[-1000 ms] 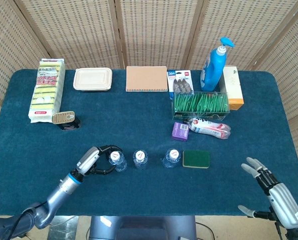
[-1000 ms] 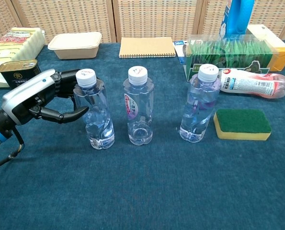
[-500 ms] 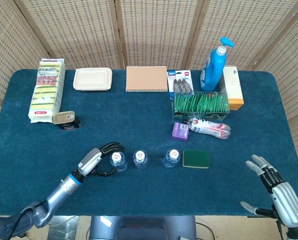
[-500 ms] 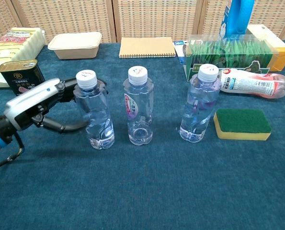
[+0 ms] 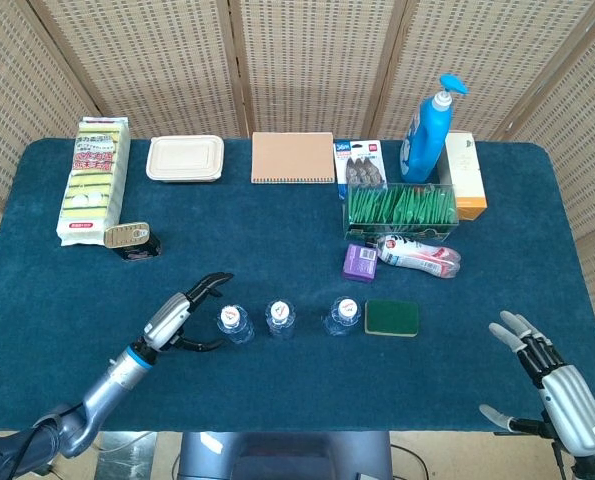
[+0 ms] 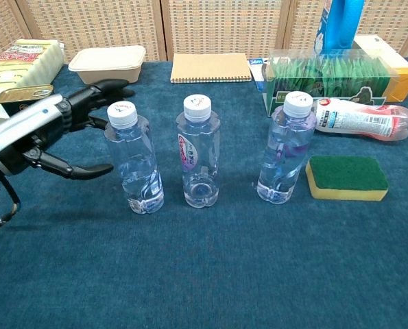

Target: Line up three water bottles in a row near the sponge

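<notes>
The right hand (image 5: pixel 557 385) sat at the near right edge of the tabletop (image 5: pixel 277 240), fingers spread and holding nothing, well apart from all the bottles. The left hand (image 6: pixel 49 133) was much nearer to them: it hung just beside the left bottle (image 6: pixel 134 159), on that bottle's left side, with its fingers (image 6: pixel 104 89) and thumb wide apart and a gap showing between them and the plastic, so it held nothing. All three bottles stood straight up with their white caps on top. The middle bottle (image 6: pixel 199 152) stood just to the right of the left bottle, and the right bottle (image 6: pixel 284 149) stood further right, with a bigger gap before it. The sponge (image 6: pixel 346 177) lay flat just beside the right bottle, on its right. So from the left hand, the bottles ran away to the right in one line that ended at the sponge. It looked like the row was made, and the job seemed nearly finished or done. If any bottle needed a nudge, the left hand was the one close enough, and it would have to reach to its right. Further back lay a tin (image 6: pixel 18 96), a pale food box (image 6: pixel 108 64) and a brown notebook (image 6: pixel 210 67)
</notes>
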Tool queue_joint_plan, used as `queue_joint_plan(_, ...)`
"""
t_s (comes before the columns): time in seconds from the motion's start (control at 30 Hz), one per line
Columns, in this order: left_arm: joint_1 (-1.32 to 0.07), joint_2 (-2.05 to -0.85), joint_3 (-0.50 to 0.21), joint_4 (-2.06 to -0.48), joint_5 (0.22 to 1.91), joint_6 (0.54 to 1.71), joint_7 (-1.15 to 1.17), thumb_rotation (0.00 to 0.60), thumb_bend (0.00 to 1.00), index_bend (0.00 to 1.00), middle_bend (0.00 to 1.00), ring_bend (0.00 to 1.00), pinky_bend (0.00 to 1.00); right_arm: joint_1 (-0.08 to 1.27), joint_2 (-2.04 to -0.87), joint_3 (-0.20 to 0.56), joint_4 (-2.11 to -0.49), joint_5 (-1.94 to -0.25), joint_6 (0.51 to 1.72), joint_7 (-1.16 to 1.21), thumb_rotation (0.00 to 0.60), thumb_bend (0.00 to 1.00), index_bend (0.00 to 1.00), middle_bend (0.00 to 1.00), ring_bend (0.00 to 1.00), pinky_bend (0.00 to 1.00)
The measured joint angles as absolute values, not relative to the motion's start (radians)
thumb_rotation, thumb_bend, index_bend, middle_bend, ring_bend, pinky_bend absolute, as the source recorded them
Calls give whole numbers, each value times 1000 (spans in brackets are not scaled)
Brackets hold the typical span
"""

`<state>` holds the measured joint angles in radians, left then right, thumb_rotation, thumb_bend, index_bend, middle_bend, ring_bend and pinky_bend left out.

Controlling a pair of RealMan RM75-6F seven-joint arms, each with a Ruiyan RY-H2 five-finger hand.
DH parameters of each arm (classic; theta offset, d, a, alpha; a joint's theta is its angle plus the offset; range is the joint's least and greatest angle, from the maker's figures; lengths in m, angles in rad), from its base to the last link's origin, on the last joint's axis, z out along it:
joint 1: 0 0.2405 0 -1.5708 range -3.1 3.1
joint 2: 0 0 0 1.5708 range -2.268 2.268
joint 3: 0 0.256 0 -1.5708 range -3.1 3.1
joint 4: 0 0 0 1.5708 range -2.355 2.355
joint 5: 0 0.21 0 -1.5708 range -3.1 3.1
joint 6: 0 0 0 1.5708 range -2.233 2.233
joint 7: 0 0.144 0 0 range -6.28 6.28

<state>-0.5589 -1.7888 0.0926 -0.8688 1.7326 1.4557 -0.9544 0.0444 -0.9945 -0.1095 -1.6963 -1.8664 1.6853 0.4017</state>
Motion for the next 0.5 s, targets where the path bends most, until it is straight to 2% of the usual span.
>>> queue_joint_plan(0.17, -553, -1692, 99, -957, 1728, 1454, -950, 600, 197, 0, 0, 0, 140, 44, -995, -112, -1698, -1875, 1685, 398, 600, 0, 109, 39, 0, 96)
queue_joint_plan(0.27, -545, -1622, 101, -1019, 1720, 1452, -912, 600, 146, 0, 0, 0, 56, 43, -996, -114, -1699, -1880, 1686, 391, 600, 0, 109, 39, 0, 96)
queue_joint_plan(0.5, -506, -1438, 105, -1180, 1709, 1483, -751, 600, 108, 0, 0, 0, 25, 36, -994, -112, -1707, -1878, 1688, 353, 600, 0, 113, 40, 0, 86)
